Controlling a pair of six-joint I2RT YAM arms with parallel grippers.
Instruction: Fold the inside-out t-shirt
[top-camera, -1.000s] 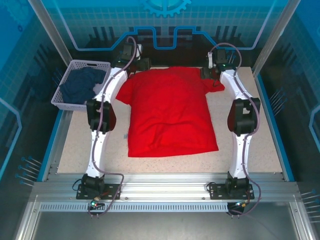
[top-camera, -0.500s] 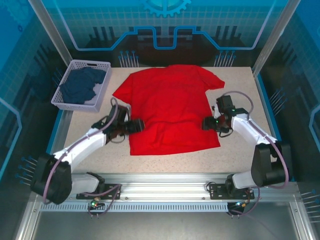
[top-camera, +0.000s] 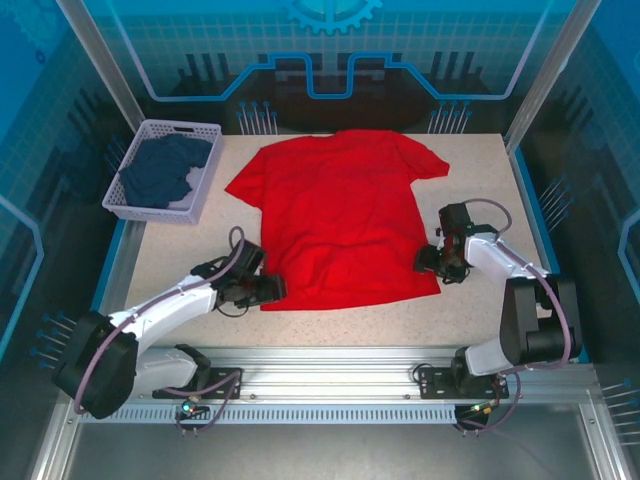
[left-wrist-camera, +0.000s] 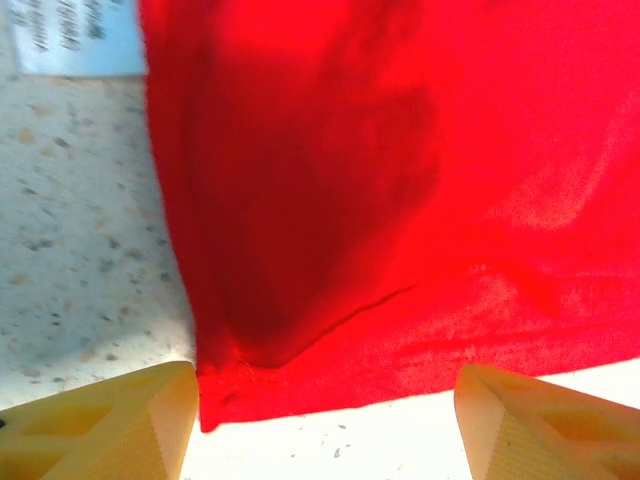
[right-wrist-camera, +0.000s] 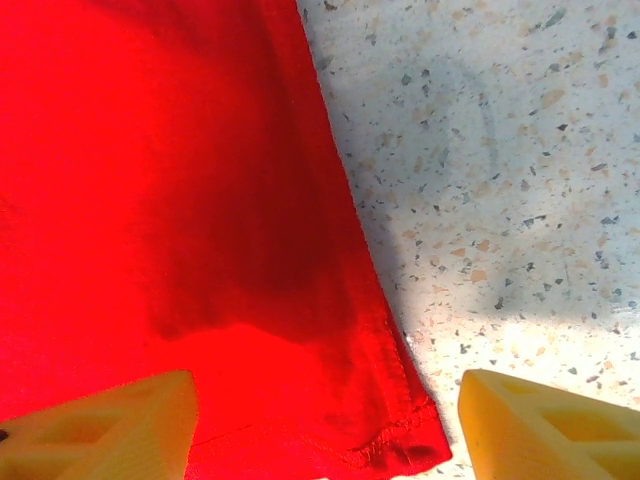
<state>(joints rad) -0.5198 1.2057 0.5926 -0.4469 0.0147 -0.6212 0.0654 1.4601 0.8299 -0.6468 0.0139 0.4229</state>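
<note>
Widest of all, the speckled desk (top-camera: 480, 190), with the inside-out t-shirt (top-camera: 340, 220) laid flat over its middle: collar toward the far edge, sleeves out to either side, hem toward the arms' bases. Smoothed out this way, presumably, to give clean edges for a first fold. No fold made yet, judging by the full outline.

At the far left corner, a white basket (top-camera: 178, 126) holding a dark navy garment (top-camera: 160, 170), well apart from the red cloth and out of the way.

Down low beside the hem, one arm on each side. Left pincer (top-camera: 272, 290) at the shirt's near left corner, right pincer (top-camera: 428, 260) by the side seam close to the near right corner. Mirrored on purpose, most likely, so as to lift both hem corners together and carry them toward the collar.

From the left wrist, left pincer (left-wrist-camera: 320, 420) spread wide, yellow fingertips (left-wrist-camera: 110, 420) set either side of the hem corner, nothing pinched, the corner just beside one tip. From the right wrist, right pincer (right-wrist-camera: 325, 425) likewise spread, hem corner lying between the tips, nearer one of them, not gripped. Poised to close on the cloth, by the look of it.

Smallest, a white printed label (left-wrist-camera: 75, 35) beside the shirt's side edge; sewn to the seam or lying loose, impossible to tell.
</note>
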